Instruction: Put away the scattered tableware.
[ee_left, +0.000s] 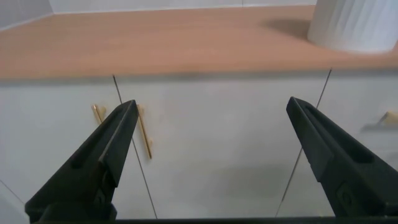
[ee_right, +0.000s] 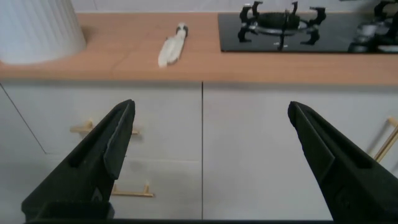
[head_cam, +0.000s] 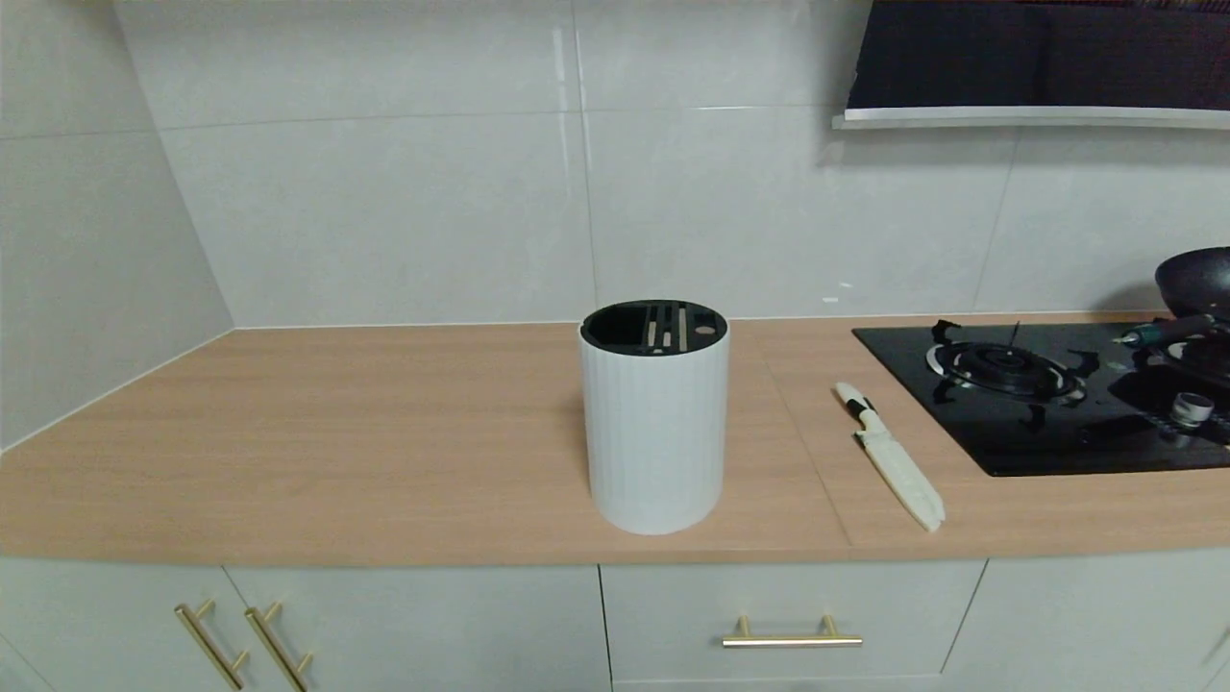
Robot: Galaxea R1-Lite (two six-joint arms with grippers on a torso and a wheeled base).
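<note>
A white ribbed cylindrical holder (head_cam: 654, 423) with a black slotted top stands mid-counter; its base shows in the left wrist view (ee_left: 354, 25) and the right wrist view (ee_right: 37, 28). A white knife (head_cam: 889, 455) in a sheath lies flat on the wooden counter to the holder's right, near the stove, also seen in the right wrist view (ee_right: 173, 45). My left gripper (ee_left: 211, 112) is open, held low in front of the cabinet doors. My right gripper (ee_right: 211, 115) is open too, below the counter edge, with nothing between its fingers.
A black gas stove (head_cam: 1047, 384) sits at the counter's right with a dark wok (head_cam: 1196, 284) on its far burner. White cabinets with gold handles (head_cam: 793, 634) run under the wooden counter (head_cam: 336, 442). A tiled wall stands behind.
</note>
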